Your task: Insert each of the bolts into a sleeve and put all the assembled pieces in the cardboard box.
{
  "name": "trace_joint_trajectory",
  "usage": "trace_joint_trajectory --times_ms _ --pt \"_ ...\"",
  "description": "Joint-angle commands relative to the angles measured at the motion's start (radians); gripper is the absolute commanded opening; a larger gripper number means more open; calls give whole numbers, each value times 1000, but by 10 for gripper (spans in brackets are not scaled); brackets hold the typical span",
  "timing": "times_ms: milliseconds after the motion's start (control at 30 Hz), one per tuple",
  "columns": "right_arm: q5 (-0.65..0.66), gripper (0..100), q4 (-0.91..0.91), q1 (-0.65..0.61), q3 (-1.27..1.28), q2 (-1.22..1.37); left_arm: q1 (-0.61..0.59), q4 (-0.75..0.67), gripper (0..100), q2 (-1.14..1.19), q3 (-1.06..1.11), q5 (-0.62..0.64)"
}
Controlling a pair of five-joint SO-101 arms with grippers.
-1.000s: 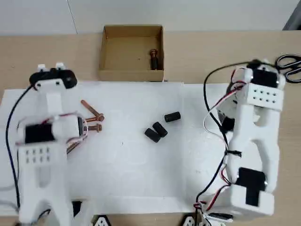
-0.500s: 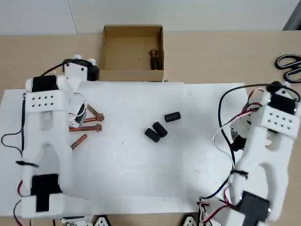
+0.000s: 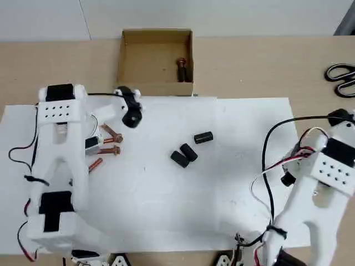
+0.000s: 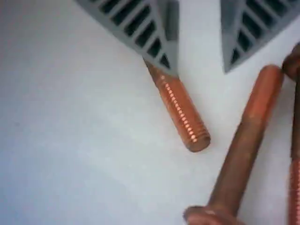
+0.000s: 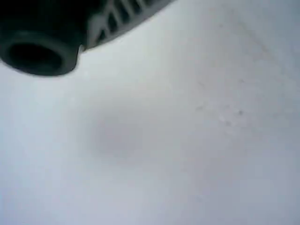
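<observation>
The wooden table point(image 3: 249, 61) carries a white sheet point(image 3: 166, 210) that starts at the near wall of the cardboard box point(image 3: 155, 88). The left arm point(image 3: 58, 144) stands on the sheet, nearer than the box and off to its left. The right arm point(image 3: 327, 183) stands far to the box's right at the sheet's near corner.

The box is shallow, brown and open-topped. One assembled piece point(image 3: 182, 69) lies against its right inner wall, a copper bolt in a dark sleeve. Black scissors point(image 3: 341, 77) lie on bare wood far to the box's right.

Four copper bolts point(image 3: 108, 150) lie loosely fanned on the sheet, nearer than the box's left corner. The left claw point(image 4: 199, 70) hangs released just above them with bare sheet between its grey ribbed fingers point(image 4: 159, 42). One finger's tip covers part of a threaded bolt point(image 4: 185, 117), and a smooth-shanked bolt point(image 4: 243, 145) lies just beside it.

Three short black sleeves point(image 3: 188, 152) lie nearer than the box's right corner. Two touch and the third lies a little apart.

A black hollow-ended piece point(image 5: 37, 51) sits against the right claw point(image 5: 89, 35). Whether that claw is released or clenched cannot be told.
</observation>
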Motion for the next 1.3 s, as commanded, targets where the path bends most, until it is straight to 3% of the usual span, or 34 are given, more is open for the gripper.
trace_joint_trajectory --times_ms 0,300,667,1267 --pt "9 3 -13 7 -3 -64 3 12 91 9 -38 -86" --pt "9 3 -4 5 -3 -79 17 6 93 97 -44 -204" --pt "5 3 -2 4 -3 -79 49 12 93 284 -263 -206" --pt "5 3 24 4 -9 -81 64 23 91 405 -265 -233"
